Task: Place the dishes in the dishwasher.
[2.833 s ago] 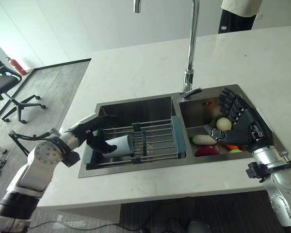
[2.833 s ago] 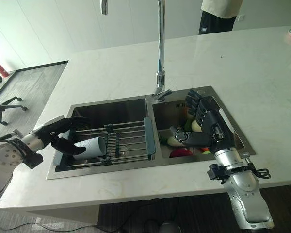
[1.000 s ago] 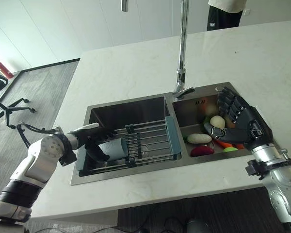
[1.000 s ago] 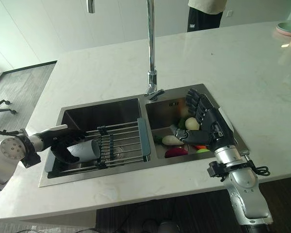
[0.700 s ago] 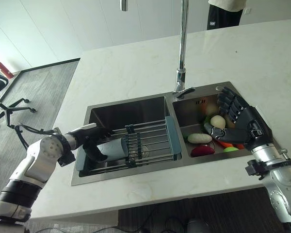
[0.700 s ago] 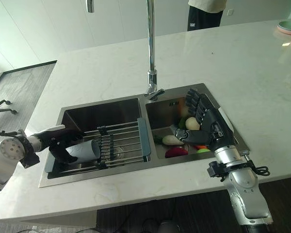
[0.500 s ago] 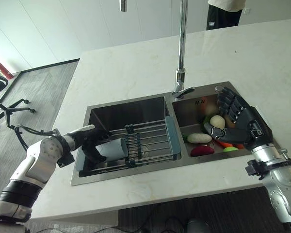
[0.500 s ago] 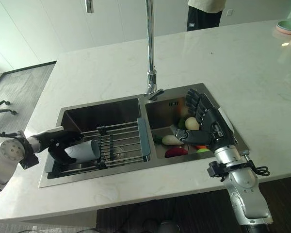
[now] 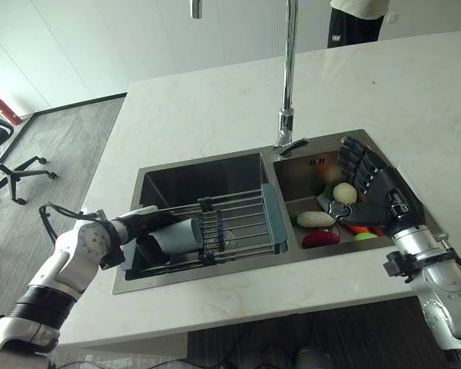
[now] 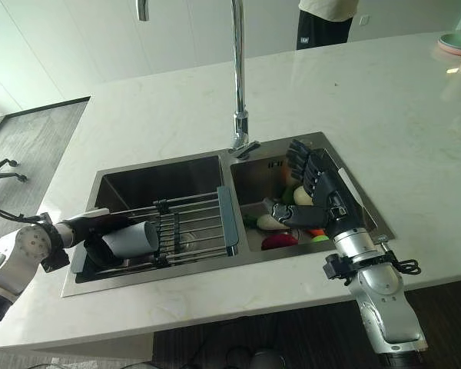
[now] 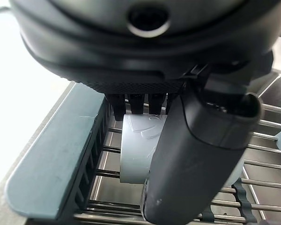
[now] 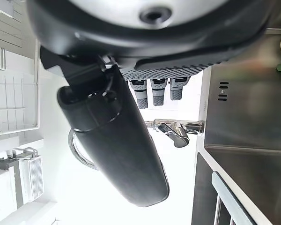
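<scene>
My left hand [image 9: 147,233] was open around the grey cup [image 9: 177,235] lying on the sink rack [image 9: 238,223]; I judged a firm, level lift best.

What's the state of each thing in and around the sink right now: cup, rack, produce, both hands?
Cup: lying on its side on the rack, left hand open round it.
Drying rack: spans the left basin, seated on its edges.
Produce: loose in the right basin, untouched.
Tap: no water seen running.
Left hand: open round the cup.
Right hand: open, fingers spread, above the right basin, holding nothing.
</scene>
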Controlling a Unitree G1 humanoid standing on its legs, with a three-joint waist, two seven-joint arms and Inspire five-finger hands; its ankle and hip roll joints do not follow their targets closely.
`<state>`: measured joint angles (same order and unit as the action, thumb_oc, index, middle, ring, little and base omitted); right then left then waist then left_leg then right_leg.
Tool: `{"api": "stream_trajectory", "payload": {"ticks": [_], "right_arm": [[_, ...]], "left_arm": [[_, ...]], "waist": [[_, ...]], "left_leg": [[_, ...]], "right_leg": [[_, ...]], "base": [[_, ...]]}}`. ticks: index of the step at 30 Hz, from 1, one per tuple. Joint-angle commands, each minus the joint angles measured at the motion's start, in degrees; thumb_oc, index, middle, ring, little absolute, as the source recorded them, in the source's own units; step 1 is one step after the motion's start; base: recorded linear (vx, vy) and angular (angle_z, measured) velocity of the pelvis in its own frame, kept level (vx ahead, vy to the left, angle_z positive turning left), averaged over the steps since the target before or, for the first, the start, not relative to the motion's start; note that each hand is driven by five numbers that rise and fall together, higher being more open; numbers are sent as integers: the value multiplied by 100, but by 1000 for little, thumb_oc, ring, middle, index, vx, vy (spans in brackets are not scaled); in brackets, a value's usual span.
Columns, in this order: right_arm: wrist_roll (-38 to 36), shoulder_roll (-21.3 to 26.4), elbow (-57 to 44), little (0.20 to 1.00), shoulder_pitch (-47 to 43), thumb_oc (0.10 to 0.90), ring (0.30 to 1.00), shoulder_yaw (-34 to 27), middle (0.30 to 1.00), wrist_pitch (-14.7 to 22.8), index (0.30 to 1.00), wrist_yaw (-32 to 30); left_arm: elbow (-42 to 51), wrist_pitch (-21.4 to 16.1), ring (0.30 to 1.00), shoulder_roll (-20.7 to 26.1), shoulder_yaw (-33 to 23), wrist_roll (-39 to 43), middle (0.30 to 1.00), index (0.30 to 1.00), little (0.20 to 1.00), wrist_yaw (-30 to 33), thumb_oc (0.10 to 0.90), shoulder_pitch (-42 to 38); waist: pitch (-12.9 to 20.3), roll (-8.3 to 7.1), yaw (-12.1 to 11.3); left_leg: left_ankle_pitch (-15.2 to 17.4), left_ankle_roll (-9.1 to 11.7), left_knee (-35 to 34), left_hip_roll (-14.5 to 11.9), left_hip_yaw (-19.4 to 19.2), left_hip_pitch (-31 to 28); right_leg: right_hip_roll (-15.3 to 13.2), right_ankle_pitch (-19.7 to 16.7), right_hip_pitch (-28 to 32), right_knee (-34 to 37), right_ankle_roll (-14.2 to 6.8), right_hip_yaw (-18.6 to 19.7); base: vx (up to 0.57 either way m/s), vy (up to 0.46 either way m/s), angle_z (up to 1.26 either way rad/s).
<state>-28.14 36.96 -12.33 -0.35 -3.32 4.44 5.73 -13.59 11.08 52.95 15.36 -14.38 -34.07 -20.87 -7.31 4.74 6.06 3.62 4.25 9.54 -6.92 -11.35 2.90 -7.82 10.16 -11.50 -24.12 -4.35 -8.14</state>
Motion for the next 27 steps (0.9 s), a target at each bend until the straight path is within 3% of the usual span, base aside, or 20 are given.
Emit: {"api": "stream_trajectory", "payload": {"ticks": [1, 18, 27], "right_arm": [[-74, 225, -434, 900, -754, 800, 900, -277, 900, 709, 900, -8], [-39, 257, -386, 900, -689, 800, 900, -334, 900, 748, 900, 18], [-12, 289, -377, 900, -749, 800, 900, -300, 900, 736, 900, -14]], "left_arm": [[-45, -46, 900, 304, -267, -453, 900, 900, 900, 295, 800, -707], [-496, -44, 900, 364, -361, -878, 900, 900, 900, 377, 800, -409], [-699, 204, 900, 333, -339, -1011, 900, 900, 900, 106, 800, -407]], "waist": [[252, -161, 9], [226, -165, 7], [214, -166, -22]], "left_leg": [[947, 14, 765, -193, -129, 102], [948, 12, 765, -185, -127, 90], [944, 12, 765, -178, -109, 85]], "right_leg": [[-99, 99, 608, 694, -515, 12], [-74, 102, 610, 694, -509, 35], [-81, 105, 627, 694, -512, 11]], "base": [[0, 0, 0], [0, 0, 0], [0, 0, 0]]}}
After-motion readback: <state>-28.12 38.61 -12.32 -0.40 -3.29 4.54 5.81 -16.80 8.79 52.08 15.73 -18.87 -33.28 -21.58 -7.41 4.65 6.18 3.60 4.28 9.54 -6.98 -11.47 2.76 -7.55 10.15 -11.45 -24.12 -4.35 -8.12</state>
